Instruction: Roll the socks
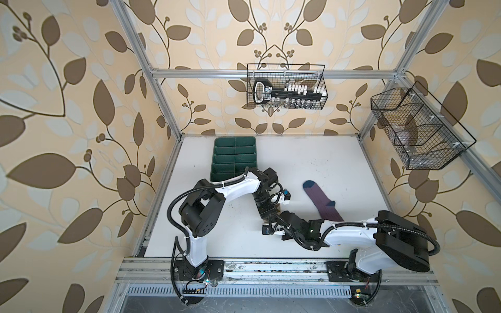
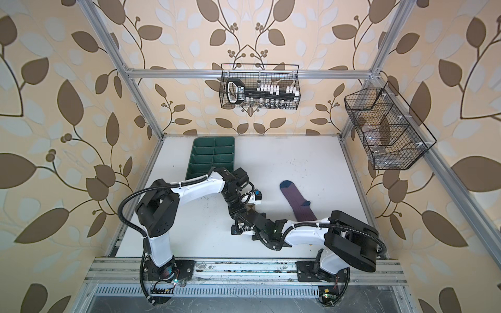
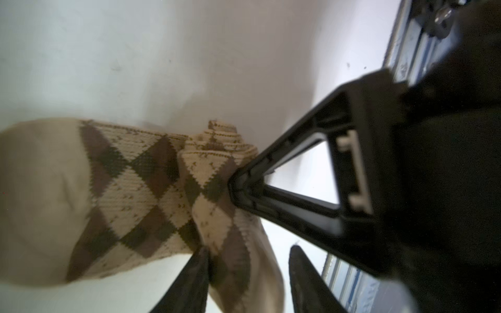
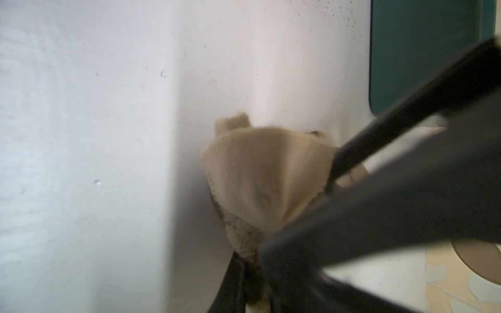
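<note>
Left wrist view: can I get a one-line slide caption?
Partly rolled tan argyle sock, pinched at its rolled end by the right gripper, with the left gripper open astride it.

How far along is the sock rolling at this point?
Done: no sock looks fully rolled. In hand: the tan sock has one end folded over into a first turn; the right gripper pinches it, while the left gripper stands open around the fabric. Remaining: finishing that roll, then the purple sock, lying flat and untouched on the table.
</note>
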Available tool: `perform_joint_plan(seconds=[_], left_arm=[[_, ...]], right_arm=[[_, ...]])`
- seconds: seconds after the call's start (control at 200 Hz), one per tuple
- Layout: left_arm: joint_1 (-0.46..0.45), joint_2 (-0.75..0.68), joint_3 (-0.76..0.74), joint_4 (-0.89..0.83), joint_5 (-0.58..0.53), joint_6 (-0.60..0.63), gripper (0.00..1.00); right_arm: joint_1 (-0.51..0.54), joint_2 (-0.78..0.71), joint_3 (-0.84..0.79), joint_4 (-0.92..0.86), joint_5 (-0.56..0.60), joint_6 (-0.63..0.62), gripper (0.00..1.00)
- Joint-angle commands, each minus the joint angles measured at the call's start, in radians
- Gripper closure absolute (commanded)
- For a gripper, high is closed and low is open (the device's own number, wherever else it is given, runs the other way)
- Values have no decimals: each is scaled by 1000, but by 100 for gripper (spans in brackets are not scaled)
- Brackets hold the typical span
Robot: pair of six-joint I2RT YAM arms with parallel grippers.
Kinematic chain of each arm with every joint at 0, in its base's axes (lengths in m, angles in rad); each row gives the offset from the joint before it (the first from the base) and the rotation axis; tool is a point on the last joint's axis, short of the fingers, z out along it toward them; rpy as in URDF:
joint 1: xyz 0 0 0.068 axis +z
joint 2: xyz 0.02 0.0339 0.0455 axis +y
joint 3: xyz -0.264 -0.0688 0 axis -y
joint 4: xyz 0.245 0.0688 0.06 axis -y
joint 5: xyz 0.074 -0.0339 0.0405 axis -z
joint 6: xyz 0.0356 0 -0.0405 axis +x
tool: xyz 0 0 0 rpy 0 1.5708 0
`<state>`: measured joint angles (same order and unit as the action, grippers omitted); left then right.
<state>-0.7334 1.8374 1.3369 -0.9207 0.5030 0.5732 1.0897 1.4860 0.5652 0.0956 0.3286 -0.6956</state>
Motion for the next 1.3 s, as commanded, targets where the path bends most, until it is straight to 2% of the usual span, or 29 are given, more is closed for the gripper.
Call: perform_joint_plan(seconds=[0.0, 0.035, 0.045, 0.05, 0.055, 0.065, 0.075, 0.165, 0.24, 0.32, 0.41, 0.535, 0.595, 0.66, 0.725, 0.785, 0.855, 0.965, 1.02, 1.085, 1.245, 1.295], left_arm=[[-3, -118, 1, -27, -3, 11, 49], [-3, -141, -1, -25, -18, 6, 39], [-2, -148, -3, -23, -23, 3, 28], [-2, -152, -4, -22, -27, 2, 15], [-1, -155, -6, -20, -30, 0, 8], [-1, -164, -8, -17, -38, -4, 3], [-1, -173, -11, -12, -45, -9, 2], [5, -270, -54, 37, -90, -31, 1], [9, -370, -97, 98, -171, -60, 1], [9, -524, -159, 191, -310, -96, 1], [9, -731, -269, 359, -541, -146, 1], [12, -1036, -450, 623, -719, -208, 1], [12, -1148, -502, 680, -741, -227, 1], [12, -1217, -496, 635, -711, -225, 1], [12, -1234, -441, 511, -652, -230, 1], [12, -1228, -378, 366, -525, -194, 1], [11, -1206, -347, 275, -404, -150, 6], [5, -1141, -323, 188, -359, -111, 13], [-10, -1113, -334, 182, -378, -88, 14], [-73, -1089, -358, 197, -440, -61, 14], [-389, -985, -485, 324, -820, 57, 13], [-453, -927, -534, 392, -890, 82, 12]], right_arm=[[-14, 42, 6, -177, -70, 38, 100], [-15, 47, 13, -189, -78, 43, 100], [-17, 47, 13, -192, -79, 44, 100], [-17, 47, 15, -193, -80, 44, 100], [-17, 48, 16, -194, -81, 45, 100], [-19, 47, 18, -197, -83, 46, 100], [-19, 46, 20, -199, -85, 48, 100], [-21, 36, 37, -235, -116, 53, 100], [-26, 33, 59, -276, -161, 57, 100], [-42, 41, 94, -332, -221, 67, 100], [-65, 62, 135, -407, -303, 78, 100], [-77, 96, 179, -485, -371, 80, 100], [-81, 107, 192, -503, -397, 79, 100], [-93, 118, 203, -520, -422, 77, 100], [-114, 128, 219, -548, -464, 75, 100], [-141, 138, 243, -584, -515, 68, 100], [-174, 156, 281, -631, -575, 51, 100], [-245, 206, 363, -725, -685, 1, 100], [-284, 241, 407, -769, -739, -24, 100], [-323, 283, 458, -821, -783, -58, 100], [-393, 372, 551, -897, -825, -111, 100], [-406, 397, 575, -918, -832, -122, 100]])
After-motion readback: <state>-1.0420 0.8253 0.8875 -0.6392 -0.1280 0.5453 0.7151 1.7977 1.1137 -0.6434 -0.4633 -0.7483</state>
